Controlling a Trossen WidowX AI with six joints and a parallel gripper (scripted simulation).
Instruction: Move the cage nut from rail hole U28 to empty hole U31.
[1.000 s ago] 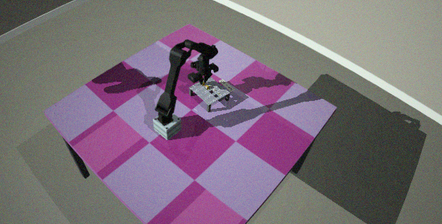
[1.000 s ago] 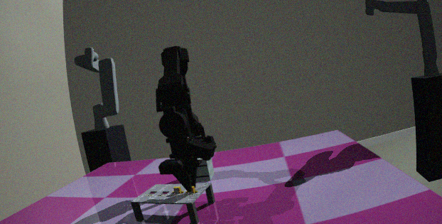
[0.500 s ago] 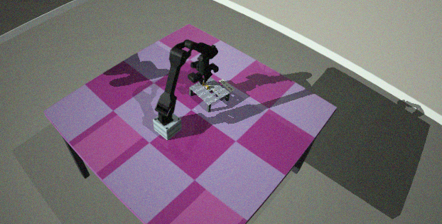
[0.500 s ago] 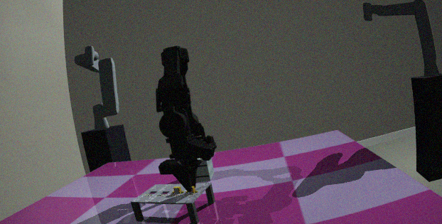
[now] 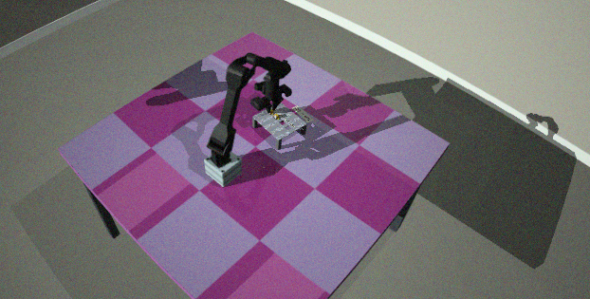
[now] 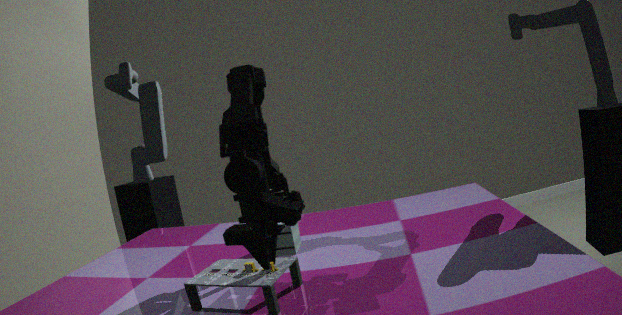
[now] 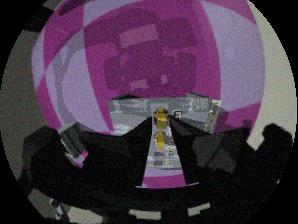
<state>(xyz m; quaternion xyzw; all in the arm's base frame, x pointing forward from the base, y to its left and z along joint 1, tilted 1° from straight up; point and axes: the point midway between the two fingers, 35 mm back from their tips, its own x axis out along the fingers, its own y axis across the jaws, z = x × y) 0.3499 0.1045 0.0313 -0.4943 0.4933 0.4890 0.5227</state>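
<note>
Desk [image 5: 285, 214] [image 6: 360, 225] [image 7: 150, 60]: checkerboard, big squares, magenta and pale lavender; darker plum and grey-violet where shaded. Gripper [image 5: 271, 97] [image 6: 268, 265] [image 7: 161, 119]: black; arm [image 5: 230, 104] [image 6: 245, 130] same black. Arm's base block [image 5: 223, 176]: pale grey-green, streaked. Rail plate [image 5: 280, 130] [image 6: 220, 280] [image 7: 132, 115] under the gripper: light grey with whitish streaks, dark legs. Nut at the gripper tips [image 6: 272, 266] [image 7: 161, 119]: yellow. Second nut beside the gripper tips [image 6: 249, 267] [image 7: 160, 140]: yellow too. Labels by the gripper [image 7: 178, 114]: white, dark marks. Wall behind gripper [image 6: 400, 90]: plain grey-brown. Floor [image 5: 142, 38]: plain grey-olive. Skirting [image 5: 332, 21]: whitish.
</note>
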